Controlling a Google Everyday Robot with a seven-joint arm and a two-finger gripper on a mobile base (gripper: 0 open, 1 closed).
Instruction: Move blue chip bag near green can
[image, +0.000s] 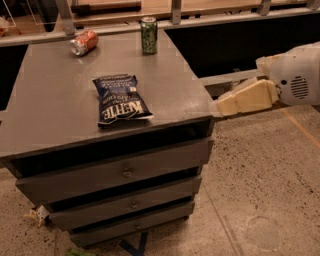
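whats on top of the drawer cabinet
The drawer cabinet holds the blue chip bag flat near the front, the green can upright at the back, and an orange-red soda can on its side. The spot under the bag is hidden. The pincer is beside the right edge.

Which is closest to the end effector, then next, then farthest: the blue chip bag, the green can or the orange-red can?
The end effector is by the front right corner of the table.
1. blue chip bag, front middle.
2. green can, upright at the back edge.
3. orange-red can, lying at the back left.
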